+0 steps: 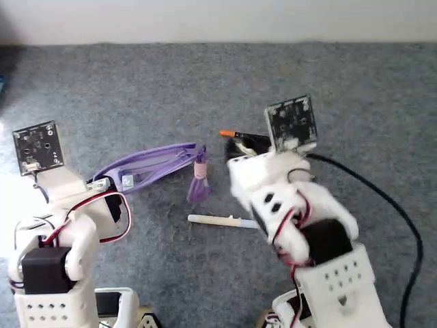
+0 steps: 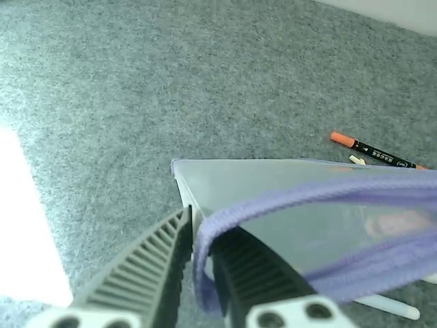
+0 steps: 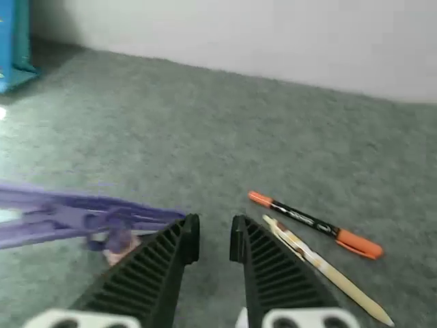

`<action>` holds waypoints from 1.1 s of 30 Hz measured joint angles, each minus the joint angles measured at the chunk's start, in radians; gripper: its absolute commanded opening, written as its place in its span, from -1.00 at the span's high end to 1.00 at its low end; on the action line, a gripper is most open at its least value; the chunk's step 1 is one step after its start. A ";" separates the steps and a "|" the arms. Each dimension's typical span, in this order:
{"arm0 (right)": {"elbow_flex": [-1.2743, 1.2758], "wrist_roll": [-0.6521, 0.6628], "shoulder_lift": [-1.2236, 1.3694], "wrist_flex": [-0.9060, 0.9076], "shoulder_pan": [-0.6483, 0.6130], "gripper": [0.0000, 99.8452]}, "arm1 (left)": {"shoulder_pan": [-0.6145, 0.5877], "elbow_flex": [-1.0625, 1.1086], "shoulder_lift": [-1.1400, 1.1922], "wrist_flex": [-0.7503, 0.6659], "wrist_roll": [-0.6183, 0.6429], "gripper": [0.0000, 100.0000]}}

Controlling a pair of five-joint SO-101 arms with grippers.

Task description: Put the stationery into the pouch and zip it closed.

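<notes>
A translucent pouch (image 1: 153, 162) with a purple zipper rim lies across the grey carpet, a purple tassel (image 1: 199, 184) hanging at its far end. My left gripper (image 2: 201, 239) is shut on the rim at the pouch's (image 2: 293, 205) near end, also seen from above (image 1: 109, 184). A white pen (image 1: 220, 220) lies in front of the tassel. A black marker with orange caps (image 3: 314, 224) and a cream pen (image 3: 321, 266) lie side by side just ahead of my right gripper (image 3: 214, 239), which stands slightly open with nothing between its fingers. The marker (image 1: 235, 134) lies right of the pouch's far end.
Grey carpet (image 1: 136, 89) covers the table up to a white wall at the back. A blue object (image 3: 13, 41) stands at the far left edge. The right arm's black cable (image 1: 382, 198) runs along the right side.
</notes>
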 measured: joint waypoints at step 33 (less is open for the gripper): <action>-0.207 0.554 1.003 0.120 0.112 0.52 | 0.000 0.000 0.000 0.000 0.000 0.98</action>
